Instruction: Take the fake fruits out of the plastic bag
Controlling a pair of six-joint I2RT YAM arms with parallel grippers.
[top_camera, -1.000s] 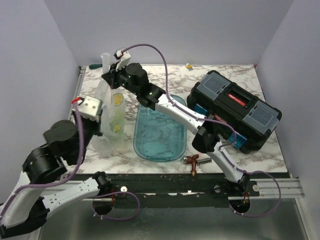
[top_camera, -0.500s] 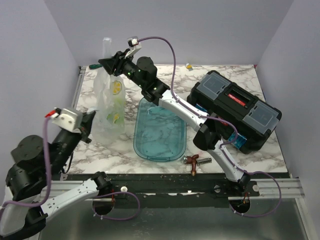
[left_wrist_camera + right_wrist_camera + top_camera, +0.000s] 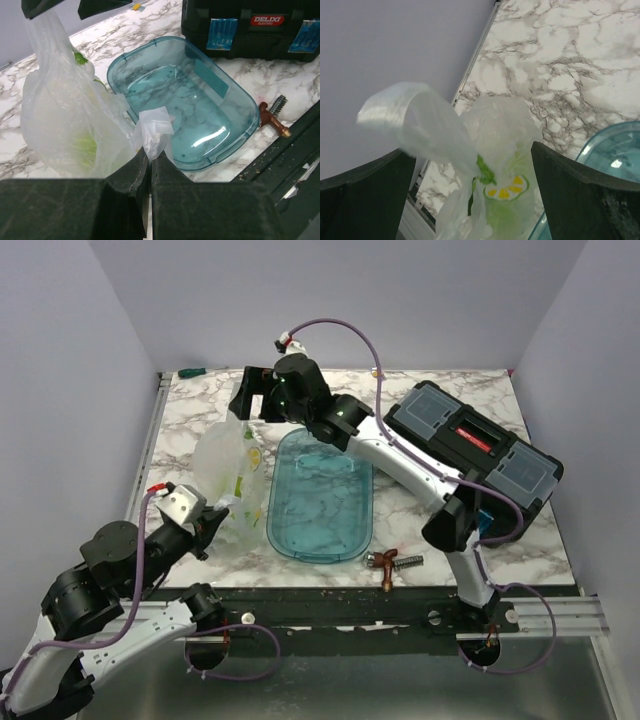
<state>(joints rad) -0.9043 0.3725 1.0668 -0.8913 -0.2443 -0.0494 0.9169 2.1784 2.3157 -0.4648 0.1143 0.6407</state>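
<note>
The plastic bag (image 3: 232, 485) slumps on the marble left of the teal tray (image 3: 320, 515), with green and yellow fake fruits (image 3: 243, 480) showing through it. My left gripper (image 3: 212, 517) is shut on a bunched fold at the bag's near end (image 3: 152, 131). Pale green fruit (image 3: 85, 147) shows inside the bag (image 3: 65, 110). My right gripper (image 3: 252, 408) hangs open just above the bag's far end, its fingers (image 3: 365, 195) wide either side of the loose film (image 3: 500, 120). Below it lies a green piece with yellow segments (image 3: 506, 192).
A black toolbox (image 3: 470, 455) stands at the right, close to the tray. A copper-coloured fitting (image 3: 390, 562) lies near the front edge. A green-handled tool (image 3: 190, 371) and a small yellow item (image 3: 377, 372) lie at the back edge. The tray (image 3: 240, 110) holds nothing.
My right gripper has opened and let go of the bag's top, then shifted right. The bag has dropped from hanging upright to slumped. My left gripper moved down and nearer, still pinching the bag.
</note>
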